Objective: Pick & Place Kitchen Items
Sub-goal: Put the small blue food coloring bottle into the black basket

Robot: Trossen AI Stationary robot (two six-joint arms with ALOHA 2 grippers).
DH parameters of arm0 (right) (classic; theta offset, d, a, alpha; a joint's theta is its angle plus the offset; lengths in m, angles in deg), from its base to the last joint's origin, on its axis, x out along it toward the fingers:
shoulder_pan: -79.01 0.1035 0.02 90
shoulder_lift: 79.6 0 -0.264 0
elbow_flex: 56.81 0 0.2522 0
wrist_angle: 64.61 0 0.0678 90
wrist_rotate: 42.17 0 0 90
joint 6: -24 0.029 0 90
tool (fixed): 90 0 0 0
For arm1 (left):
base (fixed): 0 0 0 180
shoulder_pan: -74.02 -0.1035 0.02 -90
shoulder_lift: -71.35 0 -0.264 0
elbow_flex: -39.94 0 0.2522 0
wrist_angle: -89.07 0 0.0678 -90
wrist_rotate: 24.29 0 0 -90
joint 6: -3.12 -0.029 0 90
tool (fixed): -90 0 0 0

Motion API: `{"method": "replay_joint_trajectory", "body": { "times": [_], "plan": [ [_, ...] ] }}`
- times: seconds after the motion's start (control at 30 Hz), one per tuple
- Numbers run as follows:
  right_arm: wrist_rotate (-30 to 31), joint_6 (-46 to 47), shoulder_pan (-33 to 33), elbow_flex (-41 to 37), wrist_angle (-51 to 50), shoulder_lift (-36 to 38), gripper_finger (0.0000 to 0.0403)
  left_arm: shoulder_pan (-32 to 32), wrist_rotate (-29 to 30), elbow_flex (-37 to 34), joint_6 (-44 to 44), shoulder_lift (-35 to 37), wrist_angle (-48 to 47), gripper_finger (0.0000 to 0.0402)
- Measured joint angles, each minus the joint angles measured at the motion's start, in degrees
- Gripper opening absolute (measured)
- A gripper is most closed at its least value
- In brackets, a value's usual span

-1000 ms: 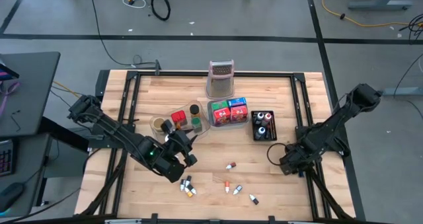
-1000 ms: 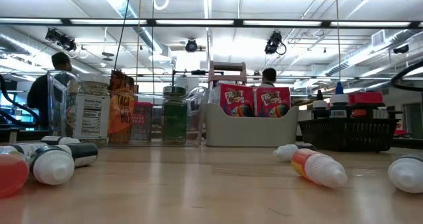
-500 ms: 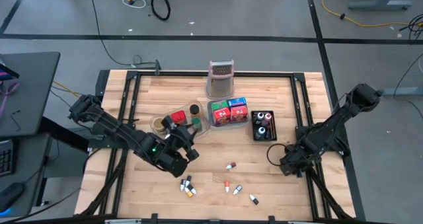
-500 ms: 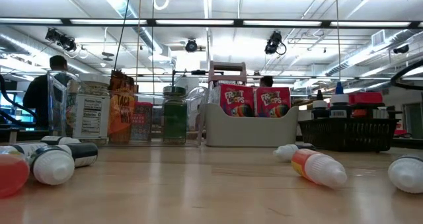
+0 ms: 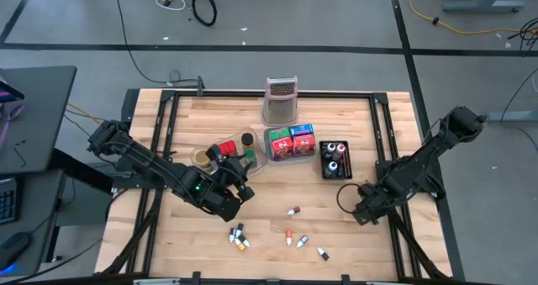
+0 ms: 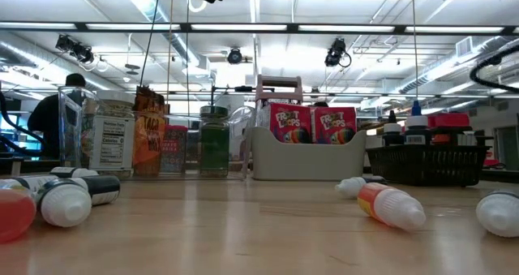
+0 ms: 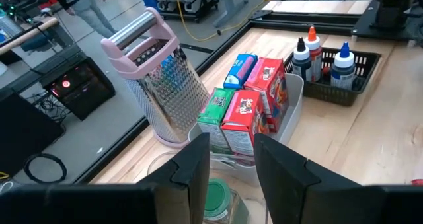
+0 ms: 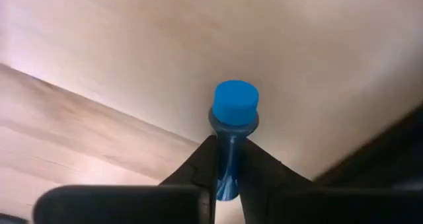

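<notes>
Since a second ago the left arm has been drawn back from the loose bottles toward the clear tray, and the right gripper [image 5: 360, 211] has been closed.

Nearest in the low view, small bottles [image 6: 391, 206] are seen lying on their sides on the bench [image 5: 336, 234], several cut off at the picture's edges; from above they are seen scattered as tiny pieces [image 5: 239, 237] near the front edge, too small to tell apart.

At the bench's right side, the right gripper is seen clamped on a blue-capped bottle [image 8: 232, 128], whose body is pinched between the fingers [image 8: 264, 168]; its lower part is hidden by them.

The left gripper [image 5: 229, 199] is held above the bench just in front of the clear tray [image 5: 204, 156]. Its fingers [image 7: 281, 171] are parted a little, and nothing is held.

Farther back, a green-lidded jar [image 7: 218, 197] is partly hidden between those fingers. Cereal packets [image 7: 248, 98] are stood in the grey tray [image 5: 271, 154], dropper bottles [image 7: 310, 49] in the black tray [image 5: 324, 169], and the metal grater [image 5: 282, 101] is set behind them.

A person [image 6: 57, 109] is partly seen in the room beyond.
</notes>
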State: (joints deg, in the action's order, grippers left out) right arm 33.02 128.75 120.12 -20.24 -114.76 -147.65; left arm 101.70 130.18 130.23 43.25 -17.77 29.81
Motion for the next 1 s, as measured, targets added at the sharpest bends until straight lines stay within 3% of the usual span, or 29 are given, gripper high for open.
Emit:
{"method": "replay_joint_trajectory", "body": {
  "times": [0.23,0.33,0.43,0.63,0.8,1.0],
  "plan": [
    [15.2,-5.3,-1.4,2.7,0.5,0.0,0.0057,0.0,0.0,0.0,0.1,0.0,0.0,0.0126],
    [22.7,-10.8,-3.1,4.9,0.6,-0.2,0.0053,0.0,0.0,0.0,0.1,0.0,0.1,0.0126],
    [26.5,-18.4,-5.2,7.9,0.7,-0.1,0.0049,0.0,0.0,0.0,0.1,0.0,0.4,0.0126],
    [30.2,-35.4,-10.0,14.7,-0.7,0.3,0.0053,0.0,-3.3,0.0,-0.4,0.0,2.7,0.0126],
    [33.0,-44.2,-14.0,18.8,-7.3,0.3,0.0053,0.0,-5.3,0.0,-2.0,0.0,3.0,0.0126],
    [32.8,-45.2,-16.5,20.0,-20.5,0.3,0.0059,0.0,-8.8,0.0,-2.1,0.0,3.0,0.0126]
  ]
}}
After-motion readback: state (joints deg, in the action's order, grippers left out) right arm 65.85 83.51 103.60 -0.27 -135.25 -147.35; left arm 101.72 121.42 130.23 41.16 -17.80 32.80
